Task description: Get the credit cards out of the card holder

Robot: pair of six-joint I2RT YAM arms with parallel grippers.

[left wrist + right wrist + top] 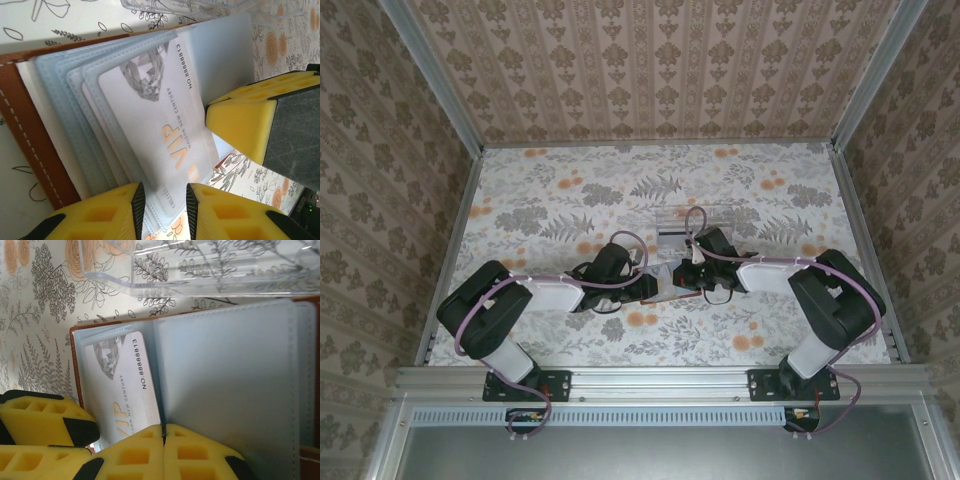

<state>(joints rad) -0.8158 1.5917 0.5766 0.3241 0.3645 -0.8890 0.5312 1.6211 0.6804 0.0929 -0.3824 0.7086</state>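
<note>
Now both arms meet at the middle of the flowered table, over the open card holder, which lies flat just in front of a clear plastic tray. The brown cover shows along one edge, with the grey-blue pocket pages fanned out over it. One pale card, printed with a number and gold letters, sits part-way out of a pocket, lying on the pages.

The left gripper is part open at the near edge of the card holder: the pocket pages and the card's end pass between its two black pads. The right gripper has its fingers pressed together, with no gap, right at the card's long edge. Whether it pinches the card itself or a pocket page, I cannot tell.
</note>
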